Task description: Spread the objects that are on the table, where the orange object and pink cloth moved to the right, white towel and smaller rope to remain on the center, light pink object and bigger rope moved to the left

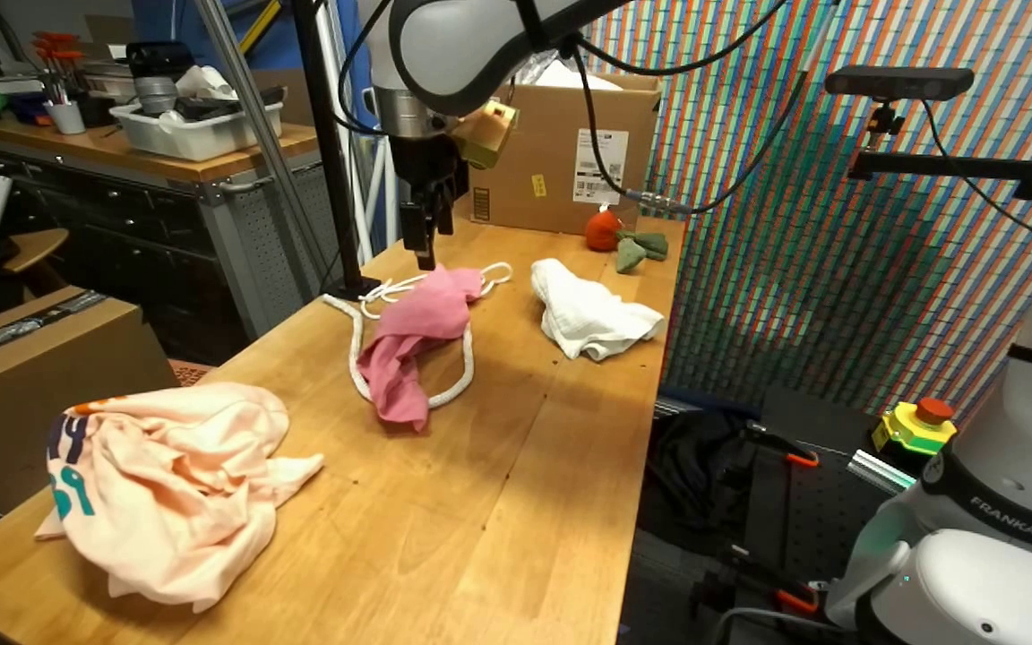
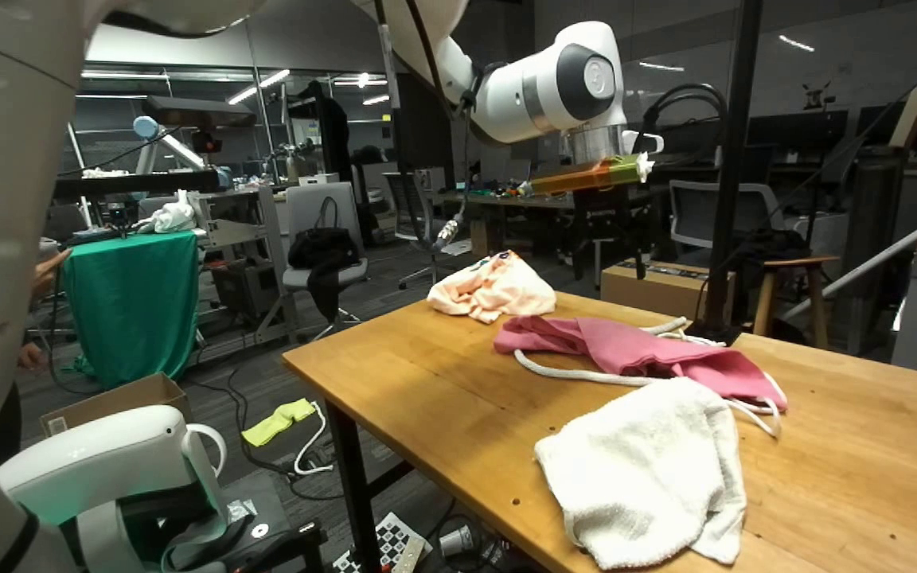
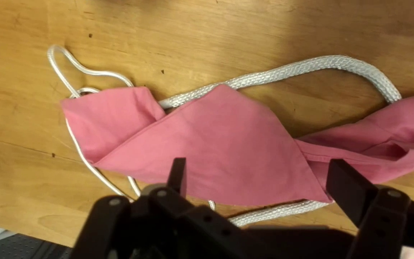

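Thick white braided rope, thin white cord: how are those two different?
The thick white braided rope is far wider than the thin white cord. The rope shows a coarse weave; the cord looks smoother. The rope makes wide bends, the cord narrower loops. Both are white and lie partly under the folded pink cloth.

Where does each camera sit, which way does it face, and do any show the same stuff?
In an exterior view: seems to sit near the light pink object, facing along the table toward a cardboard box; arm and base show.
In an exterior view: seems to sit beside the base, facing diagonally across the table, white towel nearest; arm and base show.
In the wrist view: mounted on the arm, facing down at the pink cloth; the jaws show, open.
Both exterior views share arm, table and white towel.
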